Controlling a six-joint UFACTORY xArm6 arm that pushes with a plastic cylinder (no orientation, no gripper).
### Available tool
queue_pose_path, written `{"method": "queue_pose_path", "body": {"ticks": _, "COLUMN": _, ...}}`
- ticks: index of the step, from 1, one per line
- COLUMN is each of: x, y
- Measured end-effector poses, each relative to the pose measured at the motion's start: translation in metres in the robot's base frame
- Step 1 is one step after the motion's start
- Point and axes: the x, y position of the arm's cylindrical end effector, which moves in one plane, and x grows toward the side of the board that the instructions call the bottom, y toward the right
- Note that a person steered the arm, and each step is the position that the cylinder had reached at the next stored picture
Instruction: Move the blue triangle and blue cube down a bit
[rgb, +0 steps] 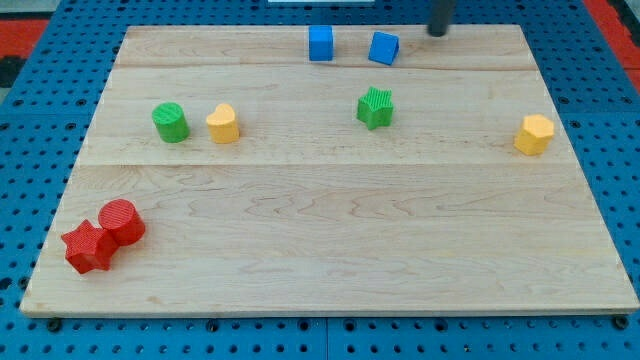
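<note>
The blue cube (320, 43) and the blue triangle (384, 48) sit side by side near the board's top edge, a small gap between them. My tip (437, 33) comes down from the view's top and stands at the board's top edge, to the right of the blue triangle and apart from it. It touches no block.
A green star (375, 108) lies below the blue triangle. A green cylinder (171, 122) and a yellow heart-like block (223, 124) stand at the left. A yellow hexagon (534, 134) is at the right. A red cylinder (121, 222) and red star (88, 247) sit bottom left.
</note>
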Motion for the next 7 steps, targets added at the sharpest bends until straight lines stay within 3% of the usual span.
{"method": "queue_pose_path", "body": {"ticks": 2, "x": 0.039, "y": -0.045}}
{"method": "queue_pose_path", "body": {"ticks": 3, "x": 0.016, "y": -0.053}}
{"method": "queue_pose_path", "body": {"ticks": 4, "x": 0.022, "y": -0.087}}
{"method": "queue_pose_path", "body": {"ticks": 7, "x": 0.125, "y": -0.138}}
